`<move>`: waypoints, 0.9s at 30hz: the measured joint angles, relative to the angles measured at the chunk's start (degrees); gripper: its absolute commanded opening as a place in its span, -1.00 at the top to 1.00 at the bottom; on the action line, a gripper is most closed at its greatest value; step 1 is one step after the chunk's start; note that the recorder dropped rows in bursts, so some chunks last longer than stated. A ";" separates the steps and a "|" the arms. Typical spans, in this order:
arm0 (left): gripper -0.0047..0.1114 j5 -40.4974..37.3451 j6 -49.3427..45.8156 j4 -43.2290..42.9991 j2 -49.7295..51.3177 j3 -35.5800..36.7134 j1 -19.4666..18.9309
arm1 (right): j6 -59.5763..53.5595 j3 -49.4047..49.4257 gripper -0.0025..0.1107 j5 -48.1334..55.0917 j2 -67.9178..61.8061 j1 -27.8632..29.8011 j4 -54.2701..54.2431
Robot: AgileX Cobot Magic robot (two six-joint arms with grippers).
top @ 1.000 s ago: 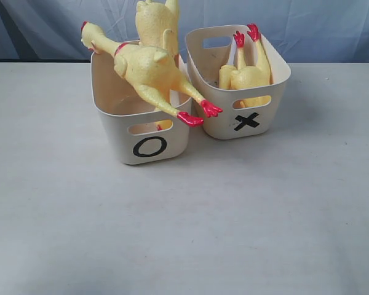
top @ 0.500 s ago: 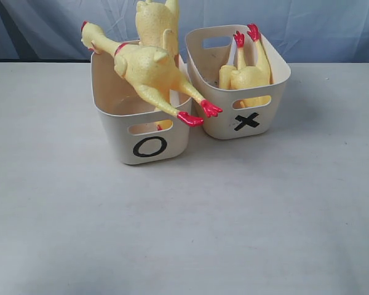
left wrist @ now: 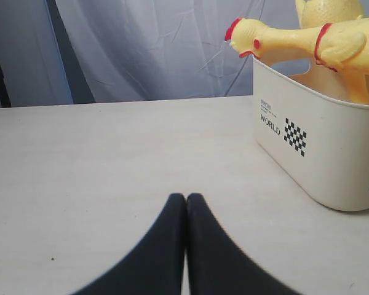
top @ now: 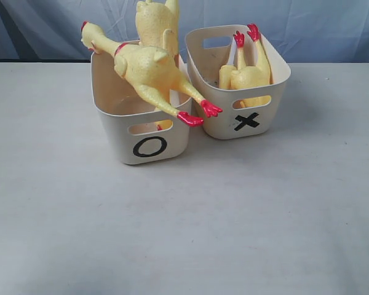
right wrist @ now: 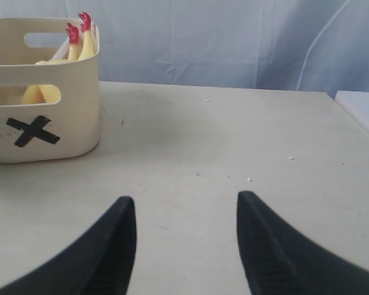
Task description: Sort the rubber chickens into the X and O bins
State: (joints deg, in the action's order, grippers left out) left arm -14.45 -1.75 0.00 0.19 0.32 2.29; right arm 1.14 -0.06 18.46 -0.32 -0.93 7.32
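Yellow chicken (top: 149, 72) straddling O bin (top: 114, 132) rim, blue curtain (top: 332, 24) behind

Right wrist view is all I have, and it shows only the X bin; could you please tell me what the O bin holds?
Observer: A rubber chicken lies across the rim of the O bin, its red feet overhanging the front.
Operator: Is that the only one there?
Observer: No, a second chicken stands upright behind it, rising well above the rim.
Operator: Thank you. Is the left gripper holding anything?
Observer: No, the left gripper is shut on nothing, over bare table.
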 measured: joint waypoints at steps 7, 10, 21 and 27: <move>0.92 0.00 0.00 0.00 0.00 0.00 0.00 | 0.00 0.00 0.10 0.59 0.00 0.00 -1.18; 0.92 0.00 0.00 0.00 0.00 0.00 0.00 | 0.00 0.00 0.10 0.96 0.00 0.00 -1.55; 0.92 0.00 0.00 0.00 0.00 0.00 0.00 | -0.20 0.00 0.10 1.07 0.00 0.00 -1.55; 0.92 0.00 0.00 0.00 0.00 0.00 0.00 | -0.20 0.00 0.10 1.07 0.00 0.00 -1.55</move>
State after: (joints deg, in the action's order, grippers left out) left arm -14.45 -1.75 0.00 0.19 0.32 2.29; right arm 0.93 -0.06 19.54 -0.32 -0.93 5.77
